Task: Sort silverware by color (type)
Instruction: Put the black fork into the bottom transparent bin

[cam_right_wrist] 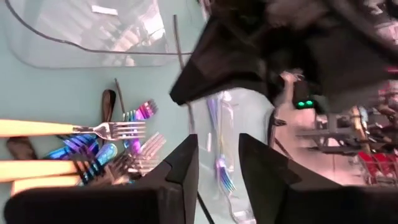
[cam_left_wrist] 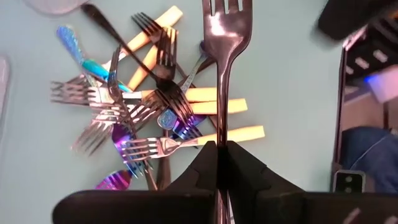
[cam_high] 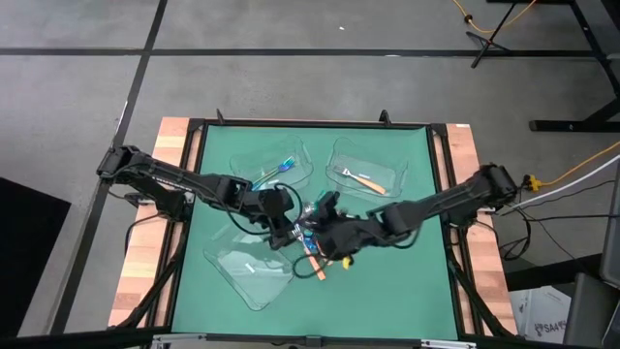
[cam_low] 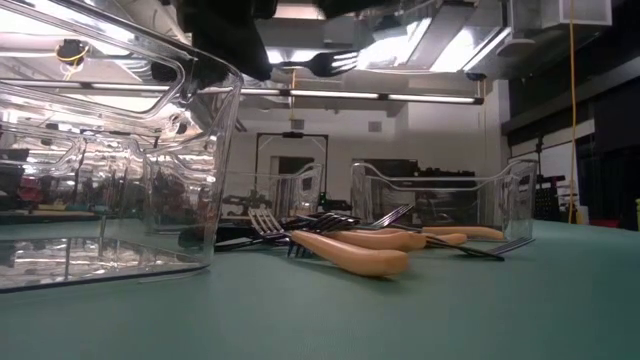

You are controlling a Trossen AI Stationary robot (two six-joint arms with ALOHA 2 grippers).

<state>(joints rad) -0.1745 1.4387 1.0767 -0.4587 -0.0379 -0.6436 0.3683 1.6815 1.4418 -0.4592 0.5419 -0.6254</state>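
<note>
A dark fork (cam_left_wrist: 222, 74) was held roughly level, tines pointing away from the wrist, its handle pinched in the closed left claw (cam_left_wrist: 219, 163) above the pile of silverware (cam_left_wrist: 146, 106). The pile lay crisscrossed at the middle of the green worktop (cam_high: 407, 281), between three clear trays (cam_high: 368, 170). The right claw (cam_right_wrist: 217, 165) was seen parted and empty just beside the pile. Ceiling strip lights were visible in the room behind.
</note>
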